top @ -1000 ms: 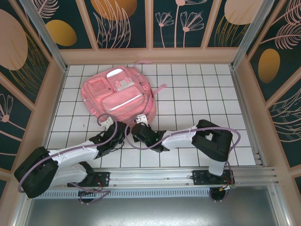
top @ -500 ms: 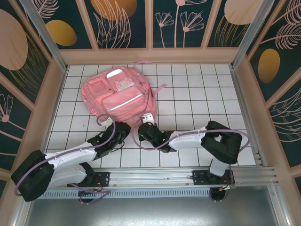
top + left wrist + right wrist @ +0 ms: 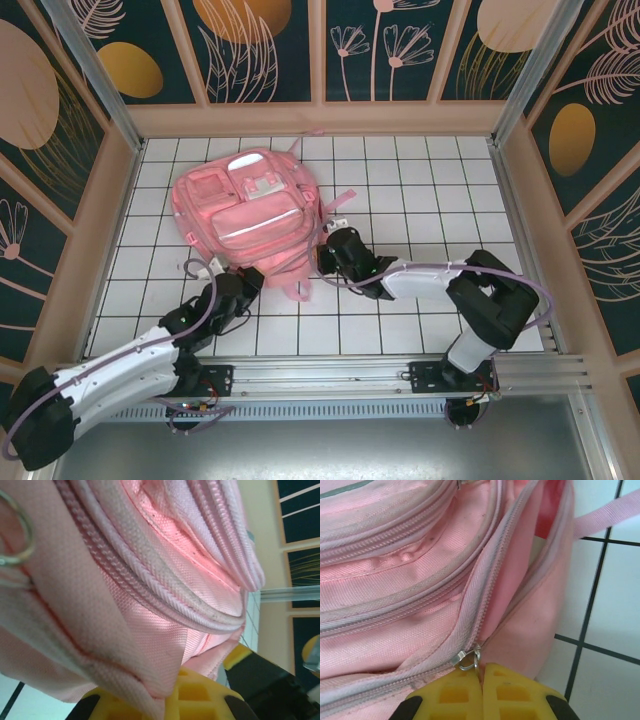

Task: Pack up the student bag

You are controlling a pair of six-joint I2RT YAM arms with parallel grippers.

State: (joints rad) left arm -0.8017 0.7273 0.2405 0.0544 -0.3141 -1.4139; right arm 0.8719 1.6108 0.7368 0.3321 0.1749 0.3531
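Right arm (image 3: 430,280) has swung out since a second ago, so its gripper went from the bag's near edge round to the near-right corner. The left gripper has risen a little. Bag (image 3: 250,205) barely budged. It lies flat with its front pockets up on the far-left part of the tiled table (image 3: 450,200), and a strap trails off its near edge.

Left gripper (image 3: 215,270) is at the near-left edge, clamped shut with a fold of pink fabric pinched in it. Looks like it's just anchoring the bag. Right gripper (image 3: 330,243) is closed tight on the little metal zip pull (image 3: 469,660).

What matters next, I reckon, is that the bag sits far and left of the right gripper. The zip track runs away from the pull along the bag's right side and is already gaping open past it. So the right arm is the one on the job. Any tug should follow that track, not cut across it, or the whole bag drags against the left hold.
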